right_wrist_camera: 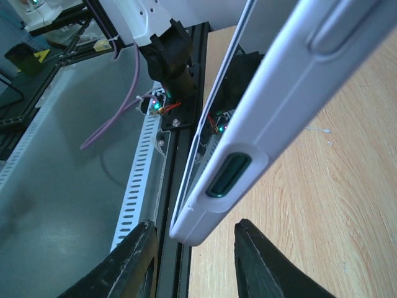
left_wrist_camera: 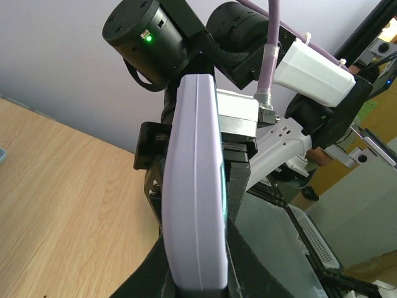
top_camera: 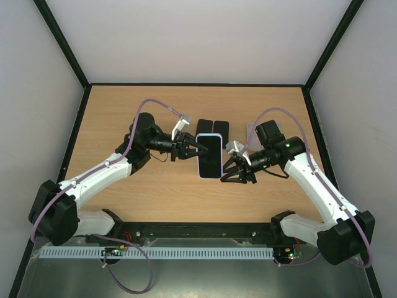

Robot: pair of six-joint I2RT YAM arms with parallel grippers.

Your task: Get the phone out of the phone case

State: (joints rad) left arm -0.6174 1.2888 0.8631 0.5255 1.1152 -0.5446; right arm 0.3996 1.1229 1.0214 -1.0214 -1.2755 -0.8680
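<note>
Currently the left gripper (top_camera: 191, 149) clamps the cased phone (top_camera: 209, 155) over the middle of the table (top_camera: 124, 115); the right gripper (top_camera: 231, 166), toward the table's right, is partly open. Ideally it pinches only the case (left_wrist_camera: 192, 205) rim.

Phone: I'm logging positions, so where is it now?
Top view: the phone is at the table centre, left edge in the left pincer, right pincer beside its right edge.
</note>
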